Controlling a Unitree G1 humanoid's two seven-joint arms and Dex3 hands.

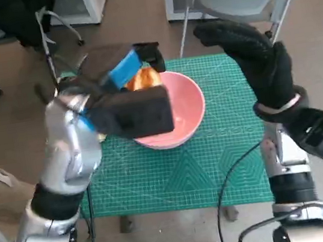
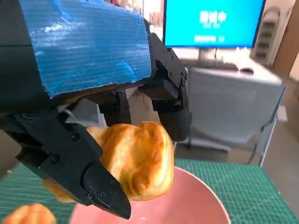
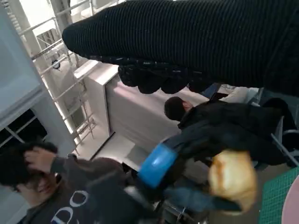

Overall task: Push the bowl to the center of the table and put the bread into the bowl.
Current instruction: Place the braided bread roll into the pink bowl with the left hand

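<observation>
The left hand (image 1: 122,96) grips the bread roll (image 2: 135,158) over the pink bowl's (image 1: 187,108) ten-o'clock rim — next, release inside; the right hand (image 1: 259,61) is held up still, empty.

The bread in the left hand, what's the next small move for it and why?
Probably lower the left hand a little and let go. It holds the bread above the far-left edge of the pink bowl, which already sits about mid-mat. Nudging slightly further over the bowl's middle first looks safer, since the bread hangs near the rim. The right hand is raised, holding nothing.
</observation>
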